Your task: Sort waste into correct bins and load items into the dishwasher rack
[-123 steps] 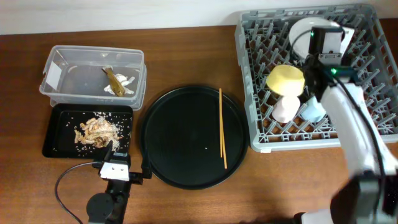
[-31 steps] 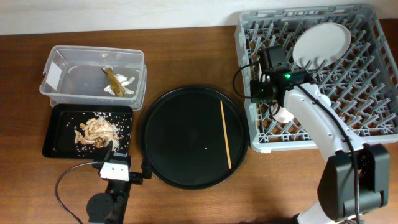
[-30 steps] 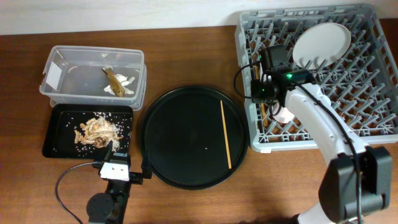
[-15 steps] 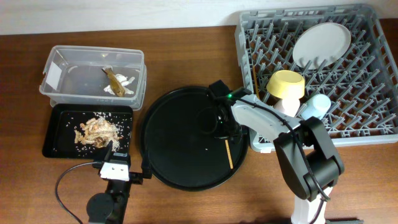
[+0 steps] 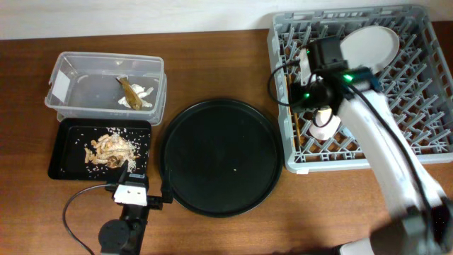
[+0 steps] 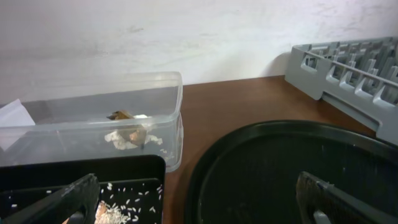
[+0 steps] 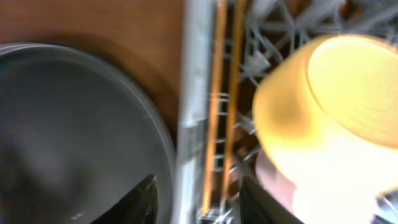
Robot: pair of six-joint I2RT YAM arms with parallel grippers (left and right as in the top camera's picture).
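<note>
My right gripper (image 5: 311, 95) hangs over the left side of the grey dishwasher rack (image 5: 425, 149). In the right wrist view its fingers (image 7: 199, 202) are open. Between them two blurred wooden chopsticks (image 7: 214, 124) lie in the rack along its left wall. The yellow bowl (image 7: 329, 106) is just right of them. The pale plate (image 5: 368, 42) stands at the rack's back, and the pinkish-white cup (image 5: 324, 127) is beside my arm. The light blue cup is hidden. My left gripper (image 6: 199, 199) is open and empty near the black rectangular tray (image 5: 67, 166) of food scraps (image 5: 110, 149).
The clear tub (image 5: 106, 88) holds the golden-brown wrapper (image 5: 133, 92) and white paper (image 5: 145, 92). The large round black tray (image 5: 219, 156) lies between the bins and the rack, bare except for a crumb. A black cable loops at the table's front left.
The chopstick that lay on the round black tray is gone from it. My right gripper went down to it, then moved back over the rack's left edge.
</note>
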